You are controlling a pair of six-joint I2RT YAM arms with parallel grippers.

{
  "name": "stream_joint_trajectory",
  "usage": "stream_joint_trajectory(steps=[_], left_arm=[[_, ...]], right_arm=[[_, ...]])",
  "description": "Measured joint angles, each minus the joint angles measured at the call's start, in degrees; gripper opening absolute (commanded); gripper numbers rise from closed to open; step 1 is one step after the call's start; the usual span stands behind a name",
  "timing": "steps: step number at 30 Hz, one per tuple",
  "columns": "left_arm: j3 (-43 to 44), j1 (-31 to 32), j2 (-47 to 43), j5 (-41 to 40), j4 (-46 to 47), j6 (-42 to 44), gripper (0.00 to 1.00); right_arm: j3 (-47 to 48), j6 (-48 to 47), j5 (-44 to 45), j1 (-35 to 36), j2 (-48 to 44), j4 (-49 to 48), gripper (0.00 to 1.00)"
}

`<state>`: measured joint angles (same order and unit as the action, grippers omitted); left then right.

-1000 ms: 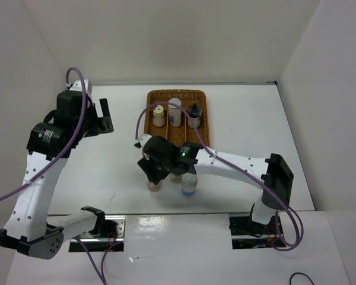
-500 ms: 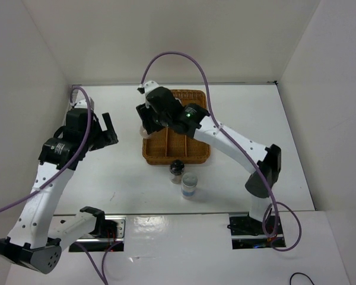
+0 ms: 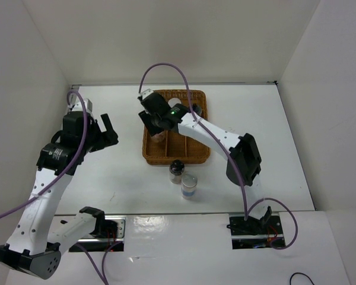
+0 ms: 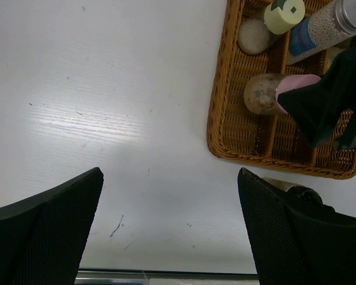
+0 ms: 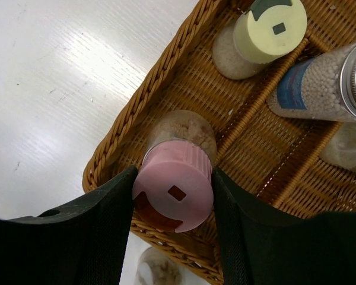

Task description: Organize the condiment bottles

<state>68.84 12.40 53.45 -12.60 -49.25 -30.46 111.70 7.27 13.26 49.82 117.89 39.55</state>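
My right gripper [image 5: 173,178] is shut on the pink-capped bottle [image 5: 177,193], which stands tilted in the left compartment of the wicker basket [image 5: 166,77]. From the top view the gripper [image 3: 157,123] is over the basket's left side. A cream-capped bottle [image 5: 270,27] and a blue-labelled bottle [image 5: 320,83] stand further back in the basket. A black-capped bottle [image 3: 177,170] and a pale grey bottle [image 3: 189,186] stand on the table in front of the basket [image 3: 199,155]. My left gripper [image 3: 107,129] is open and empty, left of the basket.
White walls enclose the table on three sides. The left wrist view shows bare table under my left gripper [image 4: 169,178] and the basket [image 4: 225,142] to its right. My right arm's elbow [image 3: 243,159] hangs right of the basket.
My right gripper carried the pink-capped bottle from the table in front of the basket up to its back left, then over the left compartment. My left arm shifted slightly.
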Motion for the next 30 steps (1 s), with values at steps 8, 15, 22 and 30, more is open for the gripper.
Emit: stream_joint_trajectory(steps=[8, 15, 22, 30], left_arm=[[-0.61, 0.0, -0.04, 3.21, 0.66, -0.02, 1.0], [-0.61, 0.0, 0.74, 5.7, 1.81, 0.07, 1.0], [-0.61, 0.0, 1.81, 6.12, 2.38, 0.17, 1.0], [-0.61, 0.0, 2.95, 6.34, 3.26, 0.2, 1.0]], right_arm=[[4.28, -0.96, 1.44, -0.24, 5.07, -0.46, 0.34], [9.01, -1.51, 1.97, -1.18, 11.08, -0.5, 0.35], [10.69, -1.44, 2.01, -3.26, 13.84, -0.46, 0.74], [10.93, -0.22, 0.48, -3.69, 13.35, 0.07, 0.99]])
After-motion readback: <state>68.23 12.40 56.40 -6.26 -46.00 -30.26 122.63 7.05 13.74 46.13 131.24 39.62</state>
